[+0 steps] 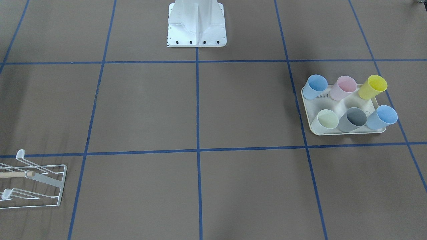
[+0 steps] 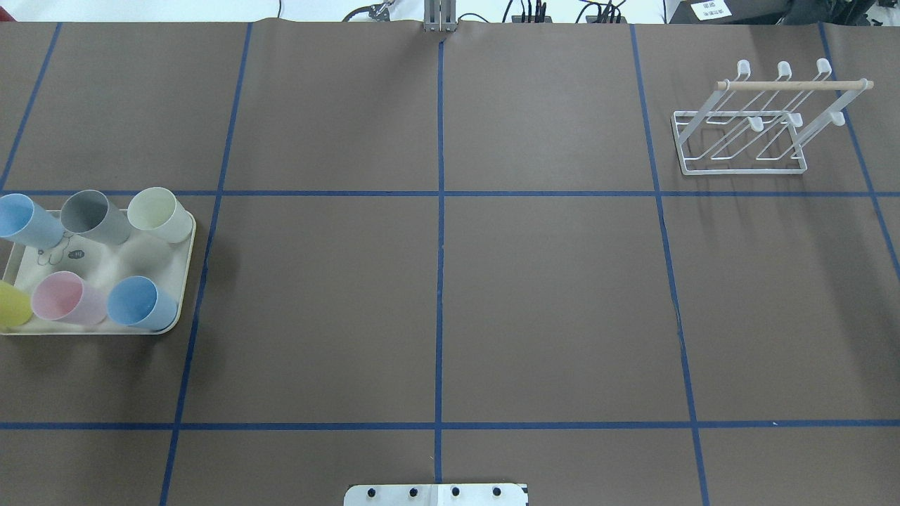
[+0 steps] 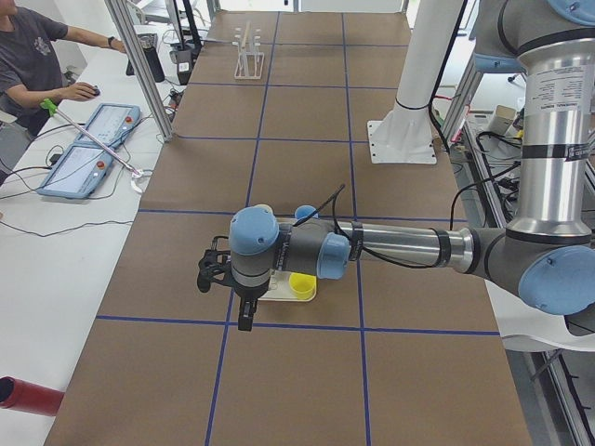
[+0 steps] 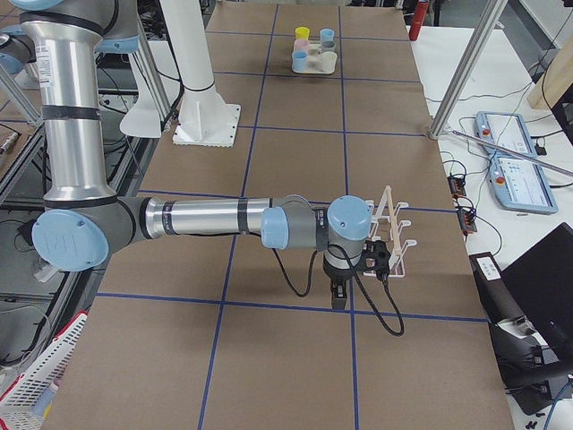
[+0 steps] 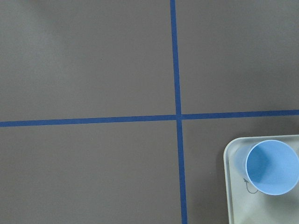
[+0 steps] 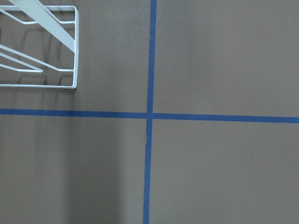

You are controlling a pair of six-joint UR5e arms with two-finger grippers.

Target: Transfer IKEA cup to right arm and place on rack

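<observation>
Note your left arm (image 3: pixel 400 246) and right arm (image 4: pixel 197 218): silver tubes, grey joints, light-blue caps, black cables (image 4: pixel 394 327); white pedestal (image 1: pixel 196 25), dark bolts (image 1: pixel 190 42).

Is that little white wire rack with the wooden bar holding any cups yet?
Empty. Every prong of the white wire rack is bare; all six plastic cups sit on the cream tray.

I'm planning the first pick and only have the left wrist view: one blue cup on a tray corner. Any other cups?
Observer: Five more on that tray: second blue cup, grey cup, green cup, pink cup, yellow cup.
Operator: Where is the rack?
Observer: The rack sits far right in the overhead view, no cup on it.
Operator: And the right gripper?
Observer: The right gripper hangs beside the rack; open or shut, I cannot tell.
</observation>
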